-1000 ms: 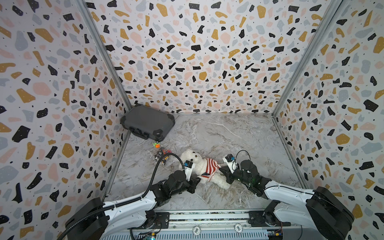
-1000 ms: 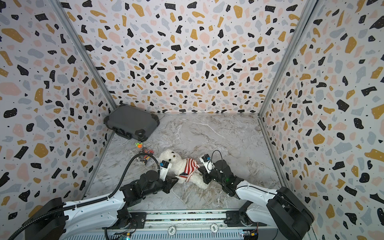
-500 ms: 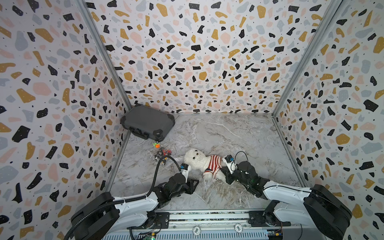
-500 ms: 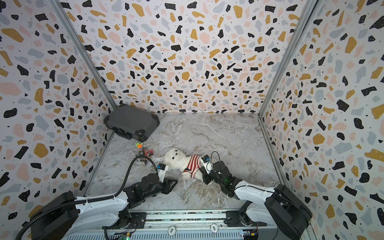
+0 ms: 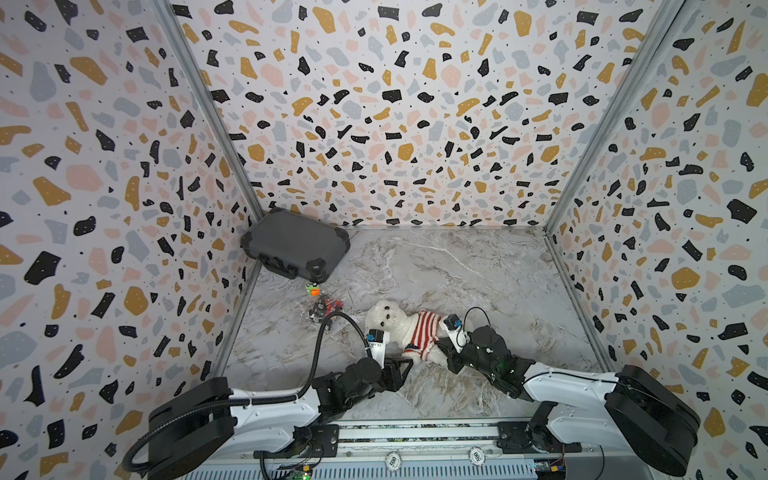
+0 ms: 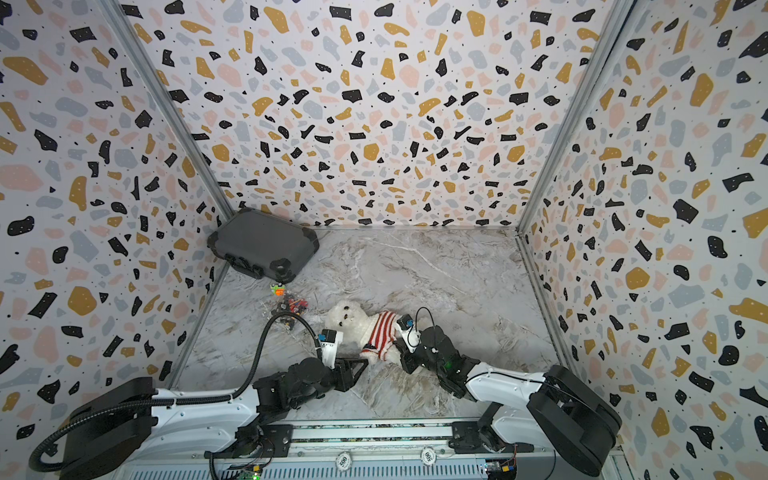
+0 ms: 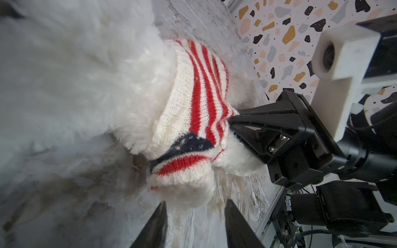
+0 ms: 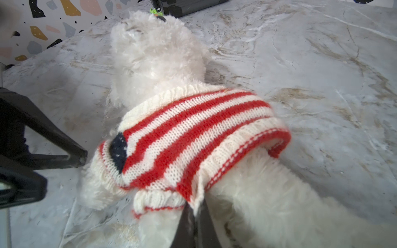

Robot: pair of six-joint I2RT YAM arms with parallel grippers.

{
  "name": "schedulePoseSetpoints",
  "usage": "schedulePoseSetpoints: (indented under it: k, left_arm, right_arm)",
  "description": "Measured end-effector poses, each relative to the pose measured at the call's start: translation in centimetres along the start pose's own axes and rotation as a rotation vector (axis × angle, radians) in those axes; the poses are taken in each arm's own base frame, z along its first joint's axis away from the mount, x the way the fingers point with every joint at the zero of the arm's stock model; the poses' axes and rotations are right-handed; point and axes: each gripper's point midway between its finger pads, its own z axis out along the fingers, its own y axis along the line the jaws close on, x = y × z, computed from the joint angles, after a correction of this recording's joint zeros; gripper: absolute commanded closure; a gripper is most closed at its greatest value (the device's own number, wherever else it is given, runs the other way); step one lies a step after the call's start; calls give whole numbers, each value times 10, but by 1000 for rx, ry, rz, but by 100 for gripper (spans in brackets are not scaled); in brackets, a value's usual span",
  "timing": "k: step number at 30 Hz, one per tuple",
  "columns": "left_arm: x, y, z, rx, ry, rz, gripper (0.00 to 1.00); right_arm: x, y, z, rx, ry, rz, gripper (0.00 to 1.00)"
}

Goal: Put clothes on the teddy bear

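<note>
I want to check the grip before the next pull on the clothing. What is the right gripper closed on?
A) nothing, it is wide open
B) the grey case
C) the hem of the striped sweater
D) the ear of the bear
C: in the right wrist view the right gripper is shut and pinches the lower hem of the striped sweater that the teddy bear wears.
</note>
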Motion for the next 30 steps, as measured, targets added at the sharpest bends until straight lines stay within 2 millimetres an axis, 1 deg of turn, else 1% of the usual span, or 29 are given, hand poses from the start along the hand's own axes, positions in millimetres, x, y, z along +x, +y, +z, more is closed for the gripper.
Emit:
schedulePoseSetpoints:
  k: [5, 11, 14, 19, 23, 26, 30]
  left_arm:
    - [-1, -4, 16, -50, 0, -2, 54]
    - [-1, -5, 30, -147, 6, 35, 55]
    - [2, -4, 31, -184, 11, 57, 56]
    - [8, 9, 28, -236, 16, 54, 60]
    - [12, 20, 25, -267, 18, 53, 62]
    - [12, 21, 26, -280, 16, 58, 63]
    - [11, 18, 34, -289, 23, 75, 66]
  right_arm:
    - [0, 6, 1, -12, -3, -3, 100]
    - [0, 6, 2, -3, -2, 3, 100]
    - [0, 5, 2, -1, -3, 3, 100]
    - [0, 6, 2, -2, -2, 1, 100]
    - [0, 6, 2, -2, -2, 2, 100]
    - [0, 6, 2, -3, -4, 2, 100]
    - [-1, 7, 2, -5, -7, 3, 100]
